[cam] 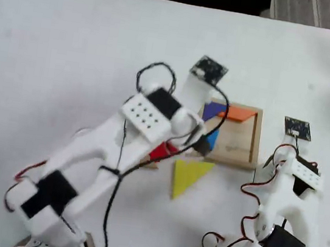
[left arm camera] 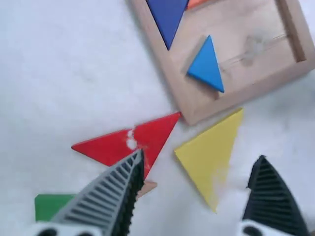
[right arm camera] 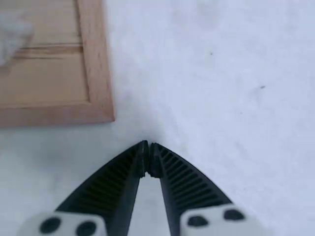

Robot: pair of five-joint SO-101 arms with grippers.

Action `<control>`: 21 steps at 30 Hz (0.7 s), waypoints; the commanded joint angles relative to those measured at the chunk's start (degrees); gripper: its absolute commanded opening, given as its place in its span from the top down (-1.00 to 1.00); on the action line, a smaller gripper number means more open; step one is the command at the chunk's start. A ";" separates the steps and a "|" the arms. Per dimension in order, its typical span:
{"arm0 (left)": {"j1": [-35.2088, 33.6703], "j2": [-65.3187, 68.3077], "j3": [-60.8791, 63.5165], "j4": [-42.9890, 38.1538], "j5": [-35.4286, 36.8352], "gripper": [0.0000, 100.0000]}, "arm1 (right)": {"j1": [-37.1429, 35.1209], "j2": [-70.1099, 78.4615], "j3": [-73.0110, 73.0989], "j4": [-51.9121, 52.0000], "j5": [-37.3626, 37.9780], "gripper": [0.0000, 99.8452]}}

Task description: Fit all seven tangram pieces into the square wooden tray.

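High view | tray (cam: 233, 162) right of centre holds blue triangle (left arm camera: 206, 66), purple piece (cam: 213, 110), orange piece (cam: 240, 114) | red triangle (left arm camera: 113, 147), yellow triangle (left arm camera: 209, 150) lie outside, lower left of it, green piece (left arm camera: 49, 205) nearby | left gripper (left arm camera: 199, 157) spread open above them; right gripper (right arm camera: 148, 145) closed, empty | under half done

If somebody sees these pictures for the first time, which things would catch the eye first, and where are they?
Probably the yellow triangle, lying on the white table just outside a corner of the wooden tray, with the left gripper open above it. Next come the red triangle beside it and the light blue triangle inside the tray. The right gripper sits shut near another tray corner.
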 commanded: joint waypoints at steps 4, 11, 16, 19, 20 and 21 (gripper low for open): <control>4.00 -13.85 23.03 -23.21 -0.26 0.96 | -0.13 0.04 -1.58 0.04 0.18 0.97; 4.00 -3.21 17.32 -27.96 13.54 0.96 | -0.22 0.04 -1.58 0.04 0.18 0.97; 5.14 12.62 2.46 -27.96 17.49 0.96 | -0.22 0.04 -1.49 0.04 0.26 0.97; 5.67 22.11 -7.12 -27.60 21.71 0.96 | -0.22 0.04 -1.49 0.04 0.35 0.97; 5.67 24.57 -9.93 -27.43 22.95 0.96 | -0.22 0.04 -1.49 0.04 0.44 0.97; 5.67 26.51 -12.57 -27.25 24.00 0.96 | -0.22 0.04 -1.58 0.04 0.44 0.97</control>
